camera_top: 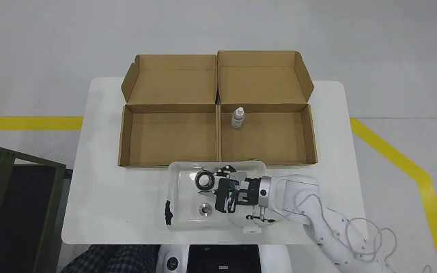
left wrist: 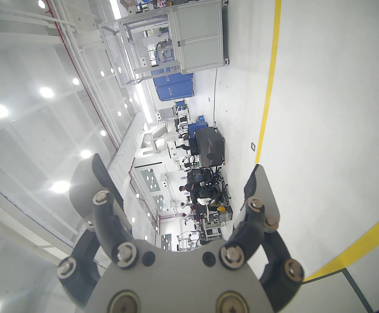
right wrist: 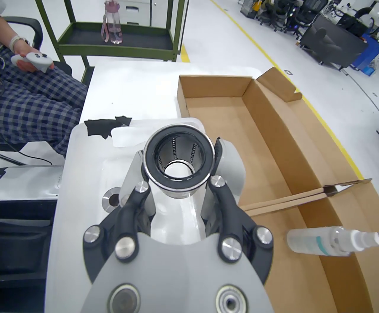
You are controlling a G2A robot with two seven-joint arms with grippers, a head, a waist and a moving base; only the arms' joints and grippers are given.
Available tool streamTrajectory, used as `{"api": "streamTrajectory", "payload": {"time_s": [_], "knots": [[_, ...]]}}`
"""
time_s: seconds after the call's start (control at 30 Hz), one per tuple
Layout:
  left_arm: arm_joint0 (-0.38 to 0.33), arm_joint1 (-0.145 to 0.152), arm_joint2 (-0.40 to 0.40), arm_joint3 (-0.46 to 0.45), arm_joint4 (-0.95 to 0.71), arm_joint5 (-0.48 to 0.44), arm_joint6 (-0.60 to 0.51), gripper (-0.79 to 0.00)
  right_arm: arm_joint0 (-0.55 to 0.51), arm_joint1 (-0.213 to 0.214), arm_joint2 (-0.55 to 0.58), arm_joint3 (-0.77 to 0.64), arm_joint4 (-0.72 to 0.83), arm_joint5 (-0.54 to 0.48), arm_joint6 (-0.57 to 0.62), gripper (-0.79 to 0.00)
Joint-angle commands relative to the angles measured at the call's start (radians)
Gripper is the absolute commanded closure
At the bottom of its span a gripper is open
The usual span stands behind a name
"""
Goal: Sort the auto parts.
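Right gripper jaws are clamped on the sides of the bearing, over the far-left part of the clear tray; left gripper jaws apart, empty. Lift straight up past the tray wall, bore vertical, then carry it far to the left cardboard box. The smooth shell may slip, so go slowly.

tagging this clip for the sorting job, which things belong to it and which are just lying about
Job: bearing in the right gripper; metal ring in the tray; two cardboard boxes; spray bottle in one box, maybe already sorted.
Lying about: black tape on the tray edge; pink water bottle on the green cart.
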Motion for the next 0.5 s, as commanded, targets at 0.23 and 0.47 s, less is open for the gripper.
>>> {"api": "streamTrajectory", "payload": {"time_s": [0.23,0.47], "knots": [[0.0,0.0,0.0,0.0,0.0,0.0,0.0,-0.785,-0.046,0.013,0.08,-0.064,0.083,-0.008,-0.039,0.0],[0.0,0.0,0.0,0.0,0.0,0.0,0.0,-0.785,-0.047,0.013,0.093,-0.063,0.128,0.008,-0.034,0.0]]}}
